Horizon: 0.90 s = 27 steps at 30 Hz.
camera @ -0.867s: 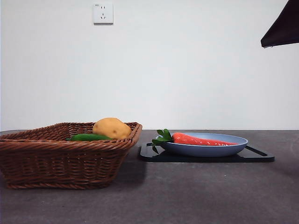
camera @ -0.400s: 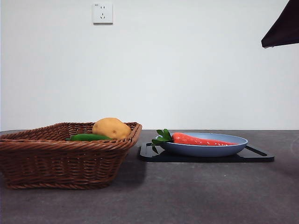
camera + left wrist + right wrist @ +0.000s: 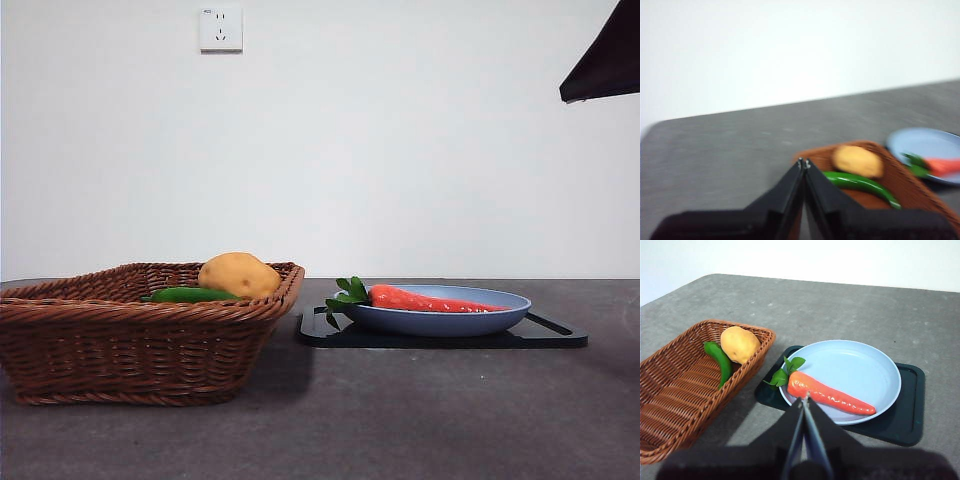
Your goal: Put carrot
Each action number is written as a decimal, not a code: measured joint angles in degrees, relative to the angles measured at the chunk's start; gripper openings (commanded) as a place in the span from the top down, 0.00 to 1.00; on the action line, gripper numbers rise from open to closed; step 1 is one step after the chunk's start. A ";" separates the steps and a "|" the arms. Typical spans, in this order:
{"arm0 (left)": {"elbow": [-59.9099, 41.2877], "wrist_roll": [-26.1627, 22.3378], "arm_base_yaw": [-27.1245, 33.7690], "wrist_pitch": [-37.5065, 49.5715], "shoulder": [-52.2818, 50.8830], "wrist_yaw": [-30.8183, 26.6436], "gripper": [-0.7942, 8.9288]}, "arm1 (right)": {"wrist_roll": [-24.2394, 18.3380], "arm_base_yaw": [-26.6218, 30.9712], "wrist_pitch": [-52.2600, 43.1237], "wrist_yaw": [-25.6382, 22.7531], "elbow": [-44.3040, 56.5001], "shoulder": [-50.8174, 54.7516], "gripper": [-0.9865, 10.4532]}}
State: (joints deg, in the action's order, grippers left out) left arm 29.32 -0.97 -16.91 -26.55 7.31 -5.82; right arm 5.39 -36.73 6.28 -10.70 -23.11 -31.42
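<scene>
One grey table (image 3: 420,420) carries everything here, and the biggest thing on it is a brown wicker basket (image 3: 120,350) at the left, near the front edge. To the right of the basket, just beside its corner, lies a flat black tray (image 3: 330,335), and a pale blue plate (image 3: 440,318) sits on that tray. The carrot (image 3: 430,299) lies inside the plate, stretched left to right, its green leaf tuft hanging over the plate's left rim toward the basket and its thin tip pointing right. In the basket's far right corner a tan potato (image 3: 238,274) rests against the wall, with a slim green chili pepper (image 3: 190,295) just beside it on the left, touching it or nearly so. The right gripper (image 3: 805,401) hangs above the near side of the plate, its two black jaws pressed together with nothing between them. The left gripper (image 3: 804,162) is raised over the basket's left part, jaws likewise closed tip to tip and empty. A white wall socket (image 3: 220,28) sits high on the back wall.
</scene>
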 measured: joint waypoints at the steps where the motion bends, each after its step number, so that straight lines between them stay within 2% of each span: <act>1: -1.07 -0.09 2.16 0.61 -0.90 0.00 0.91 | 0.00 0.00 0.00 0.00 0.00 0.00 0.91; 7: -8.00 -0.42 13.62 4.04 -3.80 0.22 0.91 | 0.00 0.00 0.00 -0.02 0.00 0.00 0.91; 10: -12.09 -0.28 17.11 7.26 -3.80 0.92 0.91 | 0.00 0.00 0.00 0.00 0.00 0.00 0.91; 17: -21.77 0.61 19.04 14.64 -3.80 5.62 0.91 | 0.00 0.00 0.00 0.00 0.00 0.00 0.91; 27: -28.33 3.06 19.04 16.26 -4.02 6.05 0.91 | 0.00 0.00 0.00 0.00 0.00 0.00 0.91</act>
State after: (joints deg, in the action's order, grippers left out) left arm 0.99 2.09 2.13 -10.28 3.29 0.23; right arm 5.39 -36.73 6.28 -10.70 -23.11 -31.42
